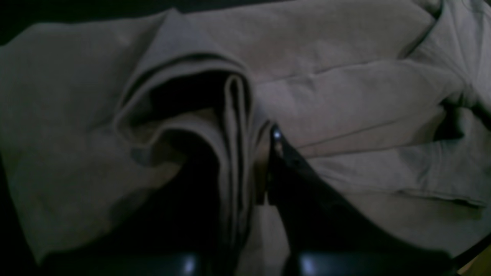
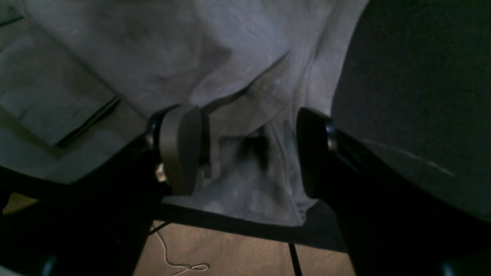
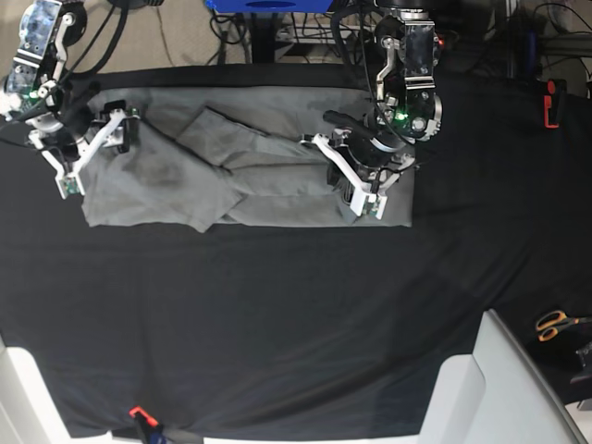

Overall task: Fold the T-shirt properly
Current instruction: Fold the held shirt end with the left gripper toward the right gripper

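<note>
**A:** Grippers first, since you drive both. Your left gripper [image 1: 264, 153] sits right of centre in the base view, jaws pinched together on a bunched pleat of the T-shirt [image 3: 250, 171]. Your right gripper [image 2: 249, 153] is at the upper left of that view, jaws standing wide with cloth lying between them but nothing pinched.

**B:** And where does the shirt itself lie?

**A:** It is spread across the upper part of the black table cloth [image 3: 277, 324], long side running left to right. Both sleeves look already turned in over the body, making diagonal flaps near the middle. One end is under your left gripper, the other just beside your right.

**B:** So which step are you in?

**A:** My reading: the sleeve folds are done, and you are dragging the pinched pleat low along the table, both ends still lying flat. Only one side is gripped.

**B:** What does the next move need?

**A:** You would probably want the right jaws to shut on the edge between them, so both hold. Then lift low and evenly; the gathered pleat may drag creases along.

**B:** Anything small nearby?

**A:** Orange-handled scissors [image 3: 553, 324] lie at the lower right, well apart.
</note>
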Controlling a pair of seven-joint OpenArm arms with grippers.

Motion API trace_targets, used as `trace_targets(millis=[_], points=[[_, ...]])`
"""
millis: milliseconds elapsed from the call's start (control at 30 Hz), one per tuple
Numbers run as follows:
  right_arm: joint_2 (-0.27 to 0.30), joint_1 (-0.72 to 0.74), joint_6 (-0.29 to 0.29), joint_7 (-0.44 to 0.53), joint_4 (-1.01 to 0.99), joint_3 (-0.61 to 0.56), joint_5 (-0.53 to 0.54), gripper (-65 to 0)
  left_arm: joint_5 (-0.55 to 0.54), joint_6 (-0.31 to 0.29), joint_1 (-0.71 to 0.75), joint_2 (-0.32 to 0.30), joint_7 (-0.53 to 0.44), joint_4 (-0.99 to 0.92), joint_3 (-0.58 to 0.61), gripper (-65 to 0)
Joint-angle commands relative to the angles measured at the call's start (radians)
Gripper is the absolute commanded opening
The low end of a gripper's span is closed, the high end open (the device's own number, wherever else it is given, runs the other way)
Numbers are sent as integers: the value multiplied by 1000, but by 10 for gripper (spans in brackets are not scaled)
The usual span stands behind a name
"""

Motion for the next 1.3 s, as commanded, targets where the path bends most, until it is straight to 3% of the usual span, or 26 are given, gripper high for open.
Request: trace_targets(millis=[0,300,467,700,1267], points=[[12,5,3,13,17,2,7,-281,-13,-2,-18,6,-17,14,4,-650],[12,6,3,13,17,2,7,-281,-20,-2,-64,7,-17,-63,4,-650],[14,8,3,13,17,2,6,-281,-100,-2,-69,6,-17,-75,6,-650],[14,20,3,12,15,2,4,-281,-99,1,-47,3,-17,-66,96,-650],[14,22,3,12,15,2,4,-281,-105,-1,-51,3,-17,-70,104,-650]])
